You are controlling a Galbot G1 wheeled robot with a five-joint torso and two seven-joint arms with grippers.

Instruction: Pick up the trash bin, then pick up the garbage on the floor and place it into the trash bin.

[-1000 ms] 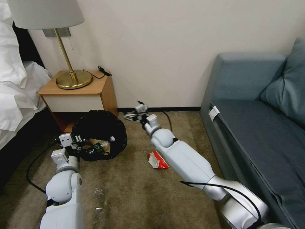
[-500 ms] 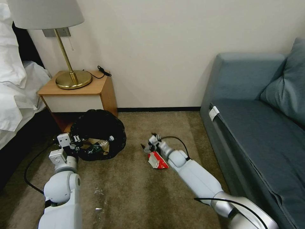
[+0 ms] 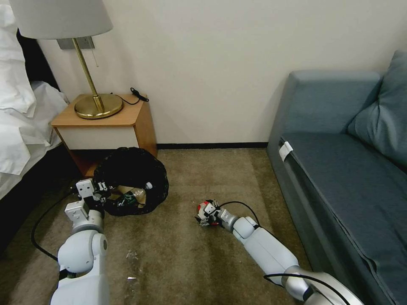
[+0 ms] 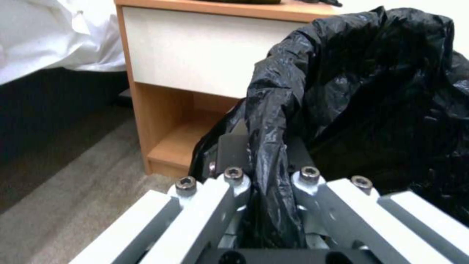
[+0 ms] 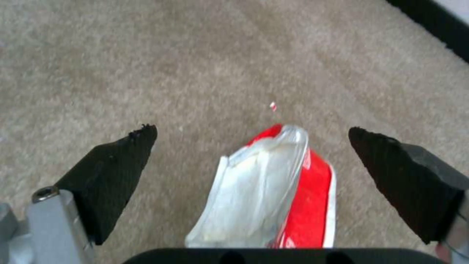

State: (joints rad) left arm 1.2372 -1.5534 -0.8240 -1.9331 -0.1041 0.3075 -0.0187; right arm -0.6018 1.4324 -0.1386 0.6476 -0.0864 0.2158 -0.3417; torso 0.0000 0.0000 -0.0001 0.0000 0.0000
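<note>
The red-and-white packet (image 5: 273, 198) sits on the brown carpet (image 3: 186, 254) mid-floor, right between the spread fingers of the right gripper (image 3: 206, 214), which aren't touching it. That arm reaches low and forward from the sofa (image 3: 339, 169) side, with open carpet all around. The left gripper (image 4: 266, 172) is clamped onto the black-bagged rim of the trash bin (image 3: 131, 178), tucked against the nightstand (image 3: 106, 127). A bottle and brown paper lie inside the bin. Can't read any writing.
</note>
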